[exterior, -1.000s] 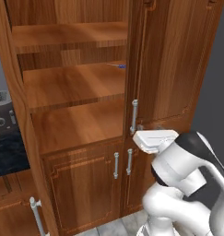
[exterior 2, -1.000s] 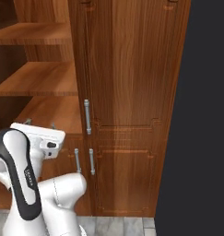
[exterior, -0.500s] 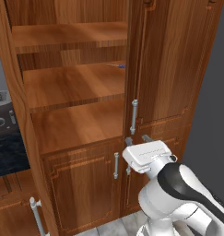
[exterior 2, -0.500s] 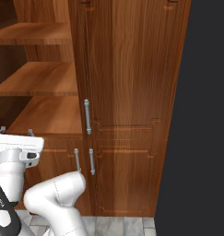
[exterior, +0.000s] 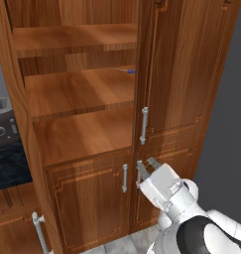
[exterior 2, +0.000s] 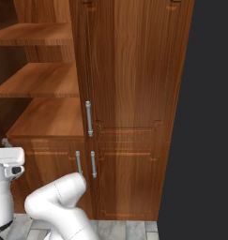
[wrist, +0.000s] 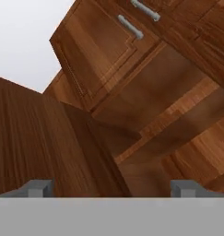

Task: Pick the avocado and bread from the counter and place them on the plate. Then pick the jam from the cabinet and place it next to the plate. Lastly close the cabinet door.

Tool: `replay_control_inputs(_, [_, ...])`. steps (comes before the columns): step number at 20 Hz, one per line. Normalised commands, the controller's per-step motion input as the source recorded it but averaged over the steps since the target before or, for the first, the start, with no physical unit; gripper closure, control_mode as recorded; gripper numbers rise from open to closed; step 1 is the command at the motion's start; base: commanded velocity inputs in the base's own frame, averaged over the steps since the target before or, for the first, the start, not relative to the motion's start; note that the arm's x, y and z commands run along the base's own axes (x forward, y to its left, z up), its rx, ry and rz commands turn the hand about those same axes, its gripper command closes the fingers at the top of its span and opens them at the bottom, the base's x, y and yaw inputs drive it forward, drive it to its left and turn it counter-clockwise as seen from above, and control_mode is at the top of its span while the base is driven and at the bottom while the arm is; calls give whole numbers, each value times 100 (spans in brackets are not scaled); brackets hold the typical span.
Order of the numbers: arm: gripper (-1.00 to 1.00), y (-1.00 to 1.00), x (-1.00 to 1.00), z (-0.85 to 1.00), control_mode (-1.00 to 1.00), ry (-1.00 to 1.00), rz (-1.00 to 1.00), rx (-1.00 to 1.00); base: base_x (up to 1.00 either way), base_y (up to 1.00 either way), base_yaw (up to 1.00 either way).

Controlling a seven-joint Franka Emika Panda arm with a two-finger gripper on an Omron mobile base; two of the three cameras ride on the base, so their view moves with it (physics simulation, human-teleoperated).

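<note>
Arm hanging low in front of the tall cabinet (exterior: 82, 94), fingers (exterior: 146, 166) spread wide and holding nothing.

The left base view is showing the open shelves, a sliver of something blue (exterior: 126, 71) at the back of the middle shelf, too small to identify, and at the far left a strip of the black marble table (exterior: 8, 166) with a grey appliance (exterior: 2, 124) on it. The right base view is showing the shut right-hand cabinet door (exterior 2: 134, 65) with its silver bar handle (exterior 2: 88, 118), and the two small lower doors (exterior 2: 127, 180) under it. In the left base view the fingers are overlapping the handle of the right lower door, but the hand is well out in front of the doors. In the hand view, both tips are standing far apart against tilted wooden shelves.
</note>
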Motion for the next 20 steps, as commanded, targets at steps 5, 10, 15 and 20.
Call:
replay_control_inputs(5, [-100,-15,-100,17,-100,0,10,25,0,0,0])
replay_control_inputs(10, [-100,-25,-100,25,-100,-1,6,26,0,0,0])
replay_control_inputs(15, [-100,-38,-100,33,-100,-9,3,27,0,0,0])
replay_control_inputs(20, [-100,-34,-100,32,-100,-7,4,27,0,0,0])
